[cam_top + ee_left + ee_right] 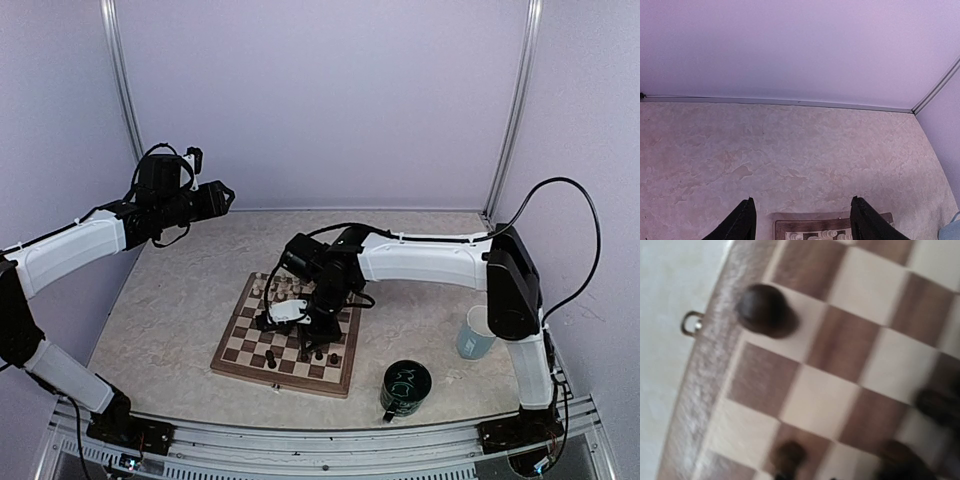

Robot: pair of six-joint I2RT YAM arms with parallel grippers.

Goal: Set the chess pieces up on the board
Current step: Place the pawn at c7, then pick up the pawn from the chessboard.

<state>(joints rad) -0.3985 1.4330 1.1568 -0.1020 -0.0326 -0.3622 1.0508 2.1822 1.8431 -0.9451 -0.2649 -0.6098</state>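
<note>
I am in the middle of setting out the dark side. The board (335, 375) lies in the middle of the table, just ahead of the arm bases. The cream pieces (280, 288) stand in a cluster along its far edge, and a few dark pieces (271, 359) are scattered over the near rows, not lined up.

The right gripper (300, 320) is down low over the middle of the board. Its wrist camera gives me only a blurred close view of squares. It shows one dark piece (762, 307) on a pale square beside the border, near the small metal clasp (690, 322). I cannot tell whether this claw is spread or pinching anything, as its fingers do not show.

The left gripper (802, 202) hangs high over the far left of the table. Its fingers (742, 222) are spread wide with nothing between them.

I judge this as a placing step on the dark side. Next I need a straight lift clear of the neighbouring pieces. Then I need a careful approach to the next loose dark piece without toppling the ones close by
</note>
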